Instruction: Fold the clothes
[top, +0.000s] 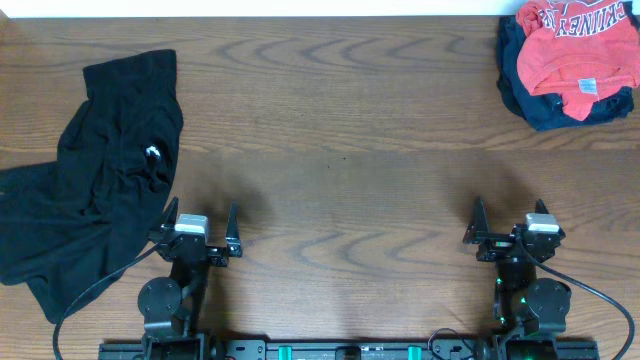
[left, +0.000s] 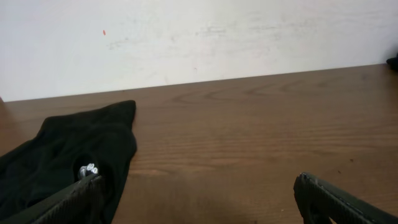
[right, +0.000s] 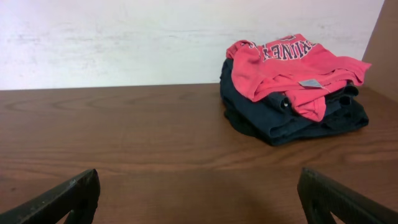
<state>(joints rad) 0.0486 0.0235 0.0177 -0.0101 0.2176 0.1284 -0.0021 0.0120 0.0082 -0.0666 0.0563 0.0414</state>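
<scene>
The black garment (top: 90, 190) lies crumpled at the left of the table, with a small white logo near its middle. It also shows at the left of the left wrist view (left: 68, 155). My left gripper (top: 201, 222) is open and empty near the front edge, its left finger next to the garment's right edge; it shows in the left wrist view (left: 199, 196) too. My right gripper (top: 511, 226) is open and empty at the front right, over bare wood, as in the right wrist view (right: 199, 196).
A red shirt with white lettering (top: 570, 50) lies on a navy blue garment (top: 530, 105) at the back right corner. Both show in the right wrist view, red (right: 292, 62) on navy (right: 286, 121). The wooden table (top: 340, 150) spans the view.
</scene>
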